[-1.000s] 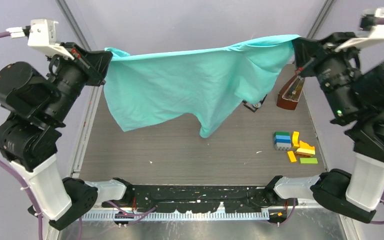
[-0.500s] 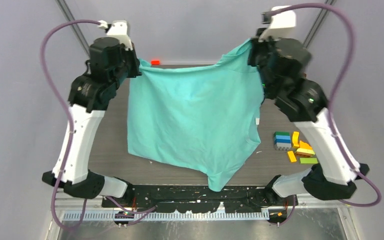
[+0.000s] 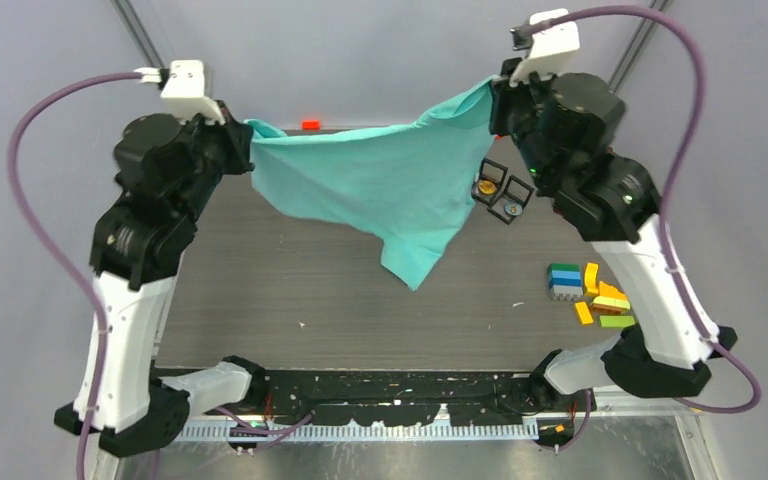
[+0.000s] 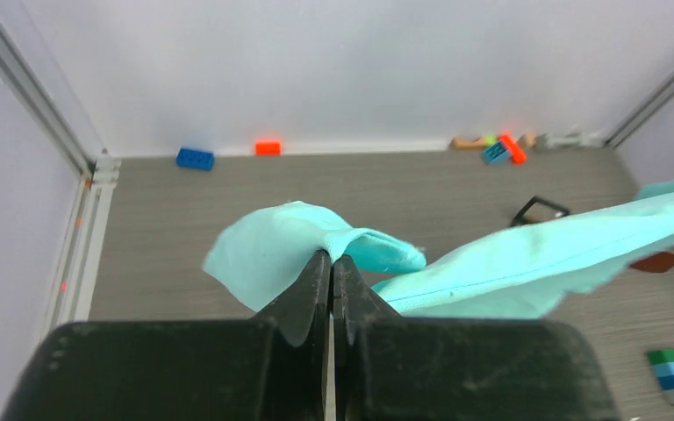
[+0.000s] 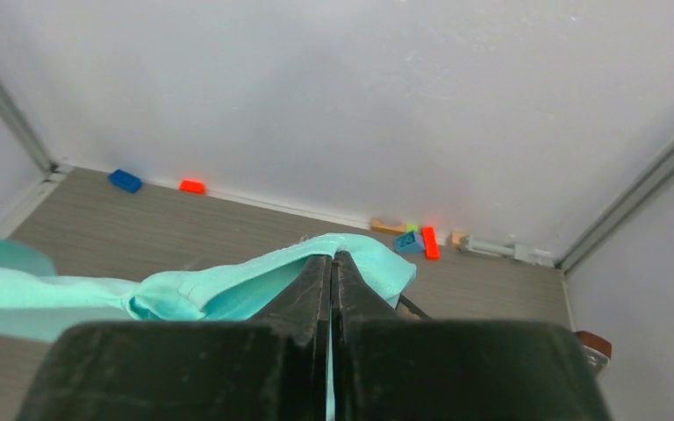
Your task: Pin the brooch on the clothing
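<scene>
Left pincer [image 4: 332, 260]: clenched on one end of the clothing [image 3: 380, 185]; a fold of cloth is pinched between its tips
Right pincer [image 5: 333, 260]: clenched on the other end; the cloth is gripped right at the tips
Clothing: held up over the far part of the table [image 3: 340, 290]; stretched between the two pincers; one corner is hung down toward the near side
Long way of the cloth: left to right, from one pincer to the other
Brooch: not surely seen; a small gold round thing [image 3: 486, 187] is seen on the table in a small black case [image 3: 510, 207]; it is judged to be the brooch
Where it lies: just beside the right edge of the hung cloth, close under the right arm; well apart from the left pincer
Nearer arm: the right
Next move, as judged: the clothing must be laid flat first, since both pincers are full; only then can the right pincer be freed for the gold thing
Toy bricks [image 3: 590, 295]: heaped at the right side, well apart from the cloth
</scene>
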